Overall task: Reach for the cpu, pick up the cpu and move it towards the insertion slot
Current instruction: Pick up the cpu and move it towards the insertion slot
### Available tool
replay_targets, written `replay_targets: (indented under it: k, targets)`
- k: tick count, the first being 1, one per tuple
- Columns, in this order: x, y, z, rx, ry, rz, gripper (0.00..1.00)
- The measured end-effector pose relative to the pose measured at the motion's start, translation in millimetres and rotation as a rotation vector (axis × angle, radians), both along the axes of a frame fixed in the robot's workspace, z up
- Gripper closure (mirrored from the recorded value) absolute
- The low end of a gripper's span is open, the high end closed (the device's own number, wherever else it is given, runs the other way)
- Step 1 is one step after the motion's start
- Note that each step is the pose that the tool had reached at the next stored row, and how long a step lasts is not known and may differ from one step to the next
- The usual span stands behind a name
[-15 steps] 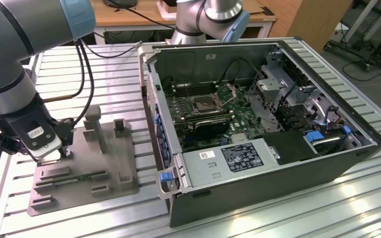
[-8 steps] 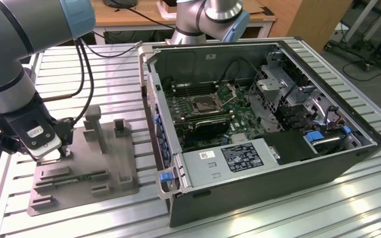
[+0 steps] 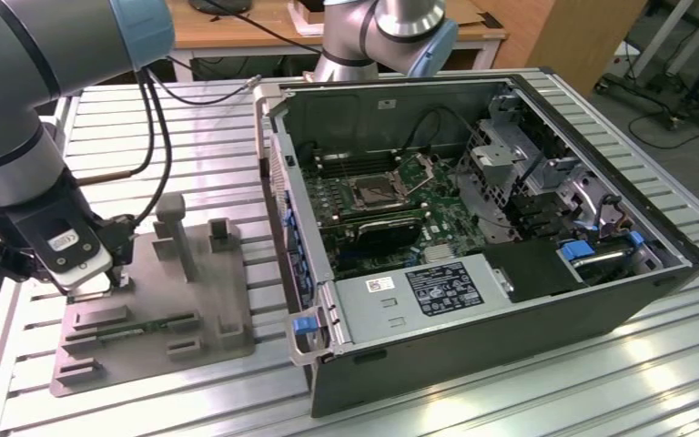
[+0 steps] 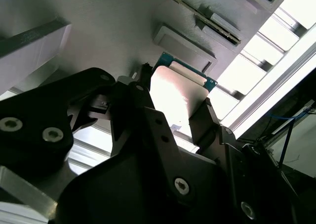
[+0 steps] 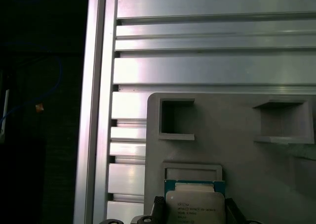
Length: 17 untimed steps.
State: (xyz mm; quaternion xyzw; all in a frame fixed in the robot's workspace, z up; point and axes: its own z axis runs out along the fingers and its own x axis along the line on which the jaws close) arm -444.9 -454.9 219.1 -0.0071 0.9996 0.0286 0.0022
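Hanging at the exterior view's left, the arm's gripper (image 3: pixel 88 284) sits low over a grey fixture plate (image 3: pixel 210 309), which lies on the slatted alu table (image 3: pixel 531 401). In the second wrist view the black fingers (image 4: pixel 207 122) are closed in on the cpu (image 4: pixel 177 93), one on each side edge, w/ its shiny metal top facing the camera and a green rim showing at the far edge. The first wrist view puts the cpu (image 5: pixel 195 206) just beside a shallow square pocket (image 5: pixel 192 172) in the plate; can't tell if it's clear of the plate or touching it. A thin green circuit strip (image 3: pixel 131 326) lies in a groove of the plate, near the gripper. Further toward the exterior view's right stands the open computer case (image 3: pixel 471 355), well apart from the gripper. Inside, on the green board, is the insertion slot (image 3: pixel 371 193): metal frame, dark centre, retention plate tilted up. A black card (image 3: pixel 380 238) sits just beside the slot, and a labelled silver box (image 3: pixel 429 289) lies at the case's near edge
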Motion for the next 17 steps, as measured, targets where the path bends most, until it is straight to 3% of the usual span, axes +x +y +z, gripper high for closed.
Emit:
replay_targets:
  k: [17]
  targets:
    - [0.0, 0.0, 5.7, -0.0001, 0.0, 0.0, 0.45]
